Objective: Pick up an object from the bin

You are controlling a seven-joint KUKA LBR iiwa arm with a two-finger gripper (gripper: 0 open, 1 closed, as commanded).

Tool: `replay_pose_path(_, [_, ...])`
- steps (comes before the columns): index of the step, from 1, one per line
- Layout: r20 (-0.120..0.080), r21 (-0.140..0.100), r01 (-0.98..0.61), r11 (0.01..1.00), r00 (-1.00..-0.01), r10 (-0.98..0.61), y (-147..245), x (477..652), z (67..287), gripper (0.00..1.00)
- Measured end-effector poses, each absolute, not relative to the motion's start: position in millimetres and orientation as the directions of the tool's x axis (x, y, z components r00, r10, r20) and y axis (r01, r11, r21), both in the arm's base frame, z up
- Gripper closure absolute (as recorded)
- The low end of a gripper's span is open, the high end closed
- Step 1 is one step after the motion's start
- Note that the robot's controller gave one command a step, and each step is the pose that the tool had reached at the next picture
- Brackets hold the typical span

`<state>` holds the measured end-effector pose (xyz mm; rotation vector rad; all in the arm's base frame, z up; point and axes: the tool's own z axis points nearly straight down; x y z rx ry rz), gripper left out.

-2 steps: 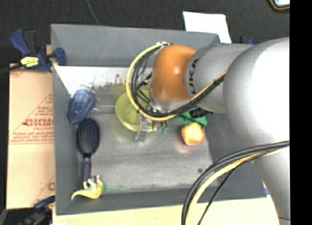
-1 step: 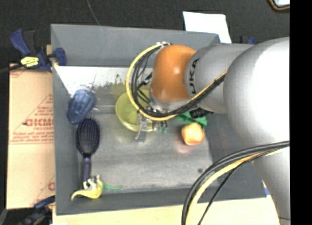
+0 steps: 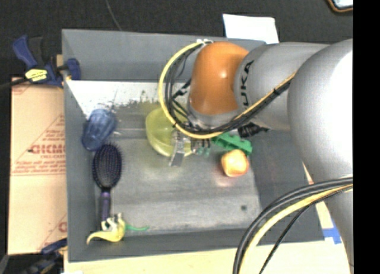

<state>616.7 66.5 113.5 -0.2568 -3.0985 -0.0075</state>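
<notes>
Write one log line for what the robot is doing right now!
tool: over right edge of yellow-green bowl | nearby: orange ball, green toy | left side: hairbrush

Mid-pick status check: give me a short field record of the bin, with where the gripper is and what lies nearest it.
gripper: gripper over the middle of the bin, at the near edge of the yellow-green dish
nearest right: green plastic piece; orange-yellow fruit
left side: blue translucent object; dark hairbrush below it
lower left corner: yellow and green toy
held item: cannot tell
</notes>
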Motion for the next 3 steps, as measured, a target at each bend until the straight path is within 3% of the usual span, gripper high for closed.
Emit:
replay_pose_path(1, [0.020,0.005,0.165,0.986,-0.986,0.165,66,620.0,139,1.00])
replay_pose_path(3, [0.018,0.006,0.164,0.986,-0.986,0.164,65,620.4,189,1.00])
